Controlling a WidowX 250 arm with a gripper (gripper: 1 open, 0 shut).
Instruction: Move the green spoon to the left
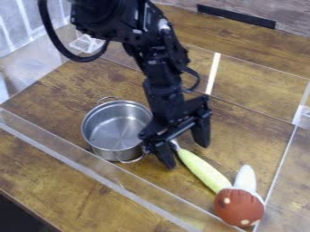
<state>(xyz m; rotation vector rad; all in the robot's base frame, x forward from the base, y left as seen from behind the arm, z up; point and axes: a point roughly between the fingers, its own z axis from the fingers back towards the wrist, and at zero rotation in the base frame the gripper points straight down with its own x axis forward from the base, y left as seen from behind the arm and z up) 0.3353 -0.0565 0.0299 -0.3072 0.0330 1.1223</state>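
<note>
green spoon [202,168] lies under the wide-open gripper [179,144]; straddle the handle squarely, clear of the pot [118,130], before closing.

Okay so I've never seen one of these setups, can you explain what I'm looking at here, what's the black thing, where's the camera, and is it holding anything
The black thing is a robot arm, and at its end is a gripper: two fingers that can pinch objects. There is one picture of this moment, taken by a camera looking down at an angle at a wooden table fenced by clear plastic walls. On the table stand a steel pot, a green spoon with a pale yellow-green handle, and a red-brown mushroom toy with a white stem. The gripper points downward, its fingers spread apart, low over the far end of the spoon, right beside the pot. It holds nothing yet. It looks set to grasp the spoon, though that is only a guess.
</note>
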